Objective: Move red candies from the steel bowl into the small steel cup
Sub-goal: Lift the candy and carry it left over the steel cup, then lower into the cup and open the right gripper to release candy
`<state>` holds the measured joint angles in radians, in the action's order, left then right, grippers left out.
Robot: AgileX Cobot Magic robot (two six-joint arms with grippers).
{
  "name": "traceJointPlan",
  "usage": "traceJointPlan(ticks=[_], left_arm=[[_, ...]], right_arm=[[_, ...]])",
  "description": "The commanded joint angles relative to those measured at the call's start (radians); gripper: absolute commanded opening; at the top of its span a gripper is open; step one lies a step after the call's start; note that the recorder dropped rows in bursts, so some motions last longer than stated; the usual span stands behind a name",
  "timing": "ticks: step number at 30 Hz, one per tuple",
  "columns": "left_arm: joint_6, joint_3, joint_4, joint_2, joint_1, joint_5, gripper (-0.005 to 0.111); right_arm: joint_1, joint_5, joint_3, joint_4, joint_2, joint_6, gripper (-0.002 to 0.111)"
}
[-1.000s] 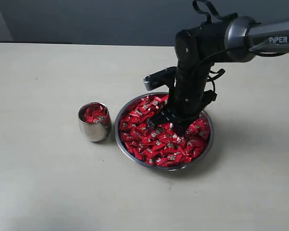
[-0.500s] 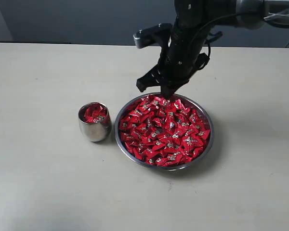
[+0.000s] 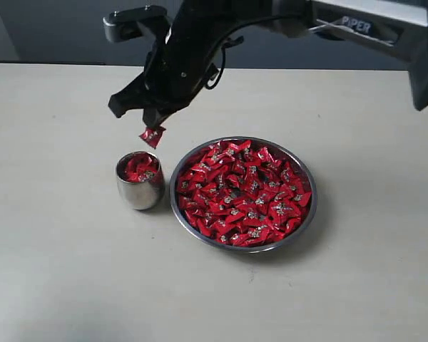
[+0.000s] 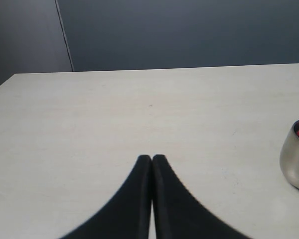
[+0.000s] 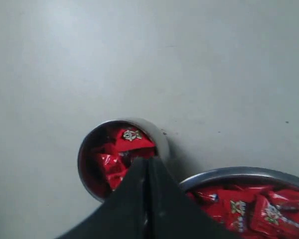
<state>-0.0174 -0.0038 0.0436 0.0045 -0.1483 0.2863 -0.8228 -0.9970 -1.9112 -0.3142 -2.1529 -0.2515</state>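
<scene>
Right gripper (image 3: 151,122) clamped on one candy (image 3: 153,135), which hangs just below its fingertips. Cup (image 3: 140,180) sits nearly beneath, bowl (image 3: 171,191) beside. Judged light, crinkly, slippery: pinch the body, not the twisted end.

The right gripper (image 3: 152,122) has come up out of the bowl (image 3: 312,211) and swung away to the left. It now hangs above the cup (image 3: 138,191), with one red candy (image 3: 153,135) pinched and dangling from its tips.
</scene>
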Motion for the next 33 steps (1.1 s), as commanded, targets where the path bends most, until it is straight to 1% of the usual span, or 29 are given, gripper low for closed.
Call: traceJointPlan(ticks=[1,11,18,33], left_arm=[[-0.003,0.004,0.001,-0.004,0.002,-0.002,0.000],[-0.003,0.004,0.001,-0.004,0.002,-0.002,0.000],[-0.003,0.004,0.001,-0.004,0.002,-0.002,0.000],[-0.003,0.004,0.001,-0.004,0.002,-0.002,0.000]], right_arm=[[-0.028,-0.005,-0.031,0.001,-0.035,-0.008,-0.001],[-0.069,0.009,-0.031,-0.002,-0.046,-0.008,-0.001],[-0.069,0.014,-0.031,-0.004,-0.085,-0.008,-0.001],[-0.069,0.058,-0.031,0.020,-0.091,-0.008,-0.001]])
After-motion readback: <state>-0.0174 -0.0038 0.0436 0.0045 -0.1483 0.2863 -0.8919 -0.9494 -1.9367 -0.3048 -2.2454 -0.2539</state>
